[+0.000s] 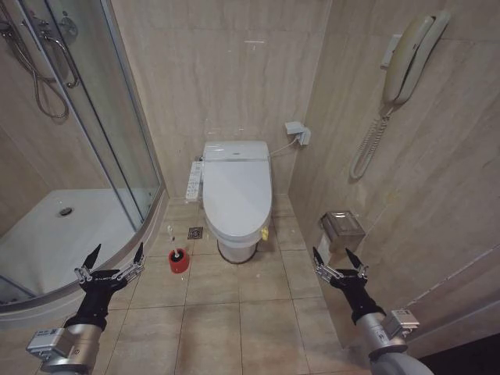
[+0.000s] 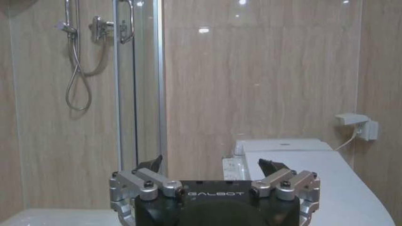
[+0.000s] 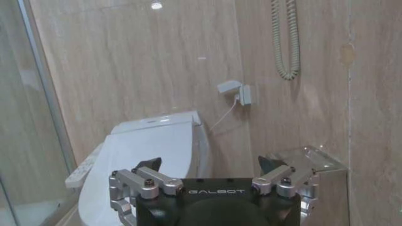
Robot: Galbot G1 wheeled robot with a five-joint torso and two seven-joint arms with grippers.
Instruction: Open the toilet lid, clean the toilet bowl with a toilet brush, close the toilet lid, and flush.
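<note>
Near the robot, the left hand (image 1: 116, 260) hangs over the floor by the shower tray (image 1: 47, 234), its fingers spread wide and holding nothing. The right hand (image 1: 340, 262) hangs by the right wall, fingers spread wide too, with nothing in it. A bit farther, the toilet brush (image 1: 179, 258) stands in its red holder on the floor, just left of the toilet bowl (image 1: 237, 248). The toilet lid (image 1: 237, 191) is down flat over the bowl, against the far wall.
</note>
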